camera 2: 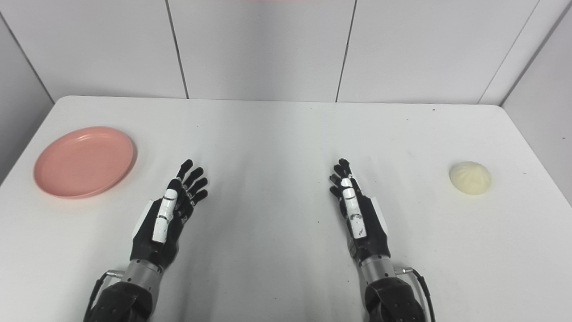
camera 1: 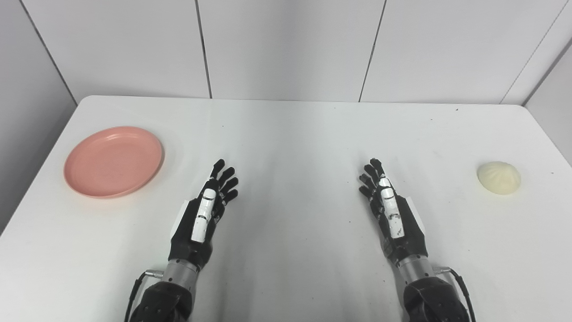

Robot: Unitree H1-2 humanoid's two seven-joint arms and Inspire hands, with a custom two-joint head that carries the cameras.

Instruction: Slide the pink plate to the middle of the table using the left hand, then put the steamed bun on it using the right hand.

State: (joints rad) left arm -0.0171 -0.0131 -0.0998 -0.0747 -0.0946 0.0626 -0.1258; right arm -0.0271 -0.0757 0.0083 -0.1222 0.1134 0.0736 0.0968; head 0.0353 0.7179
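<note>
A round pink plate (camera 1: 114,161) lies flat near the table's left edge, with nothing on it. A pale cream steamed bun (camera 1: 498,177) sits on the table at the far right. My left hand (camera 1: 206,212) hovers over the table's near middle-left, open, fingers stretched forward, to the right of the plate and apart from it. My right hand (camera 1: 389,210) mirrors it at the near middle-right, open and holding nothing, well to the left of the bun.
The white table (camera 1: 295,134) spans the view, with rounded far corners and grey wall panels behind it. The table's left and right edges run close to the plate and the bun.
</note>
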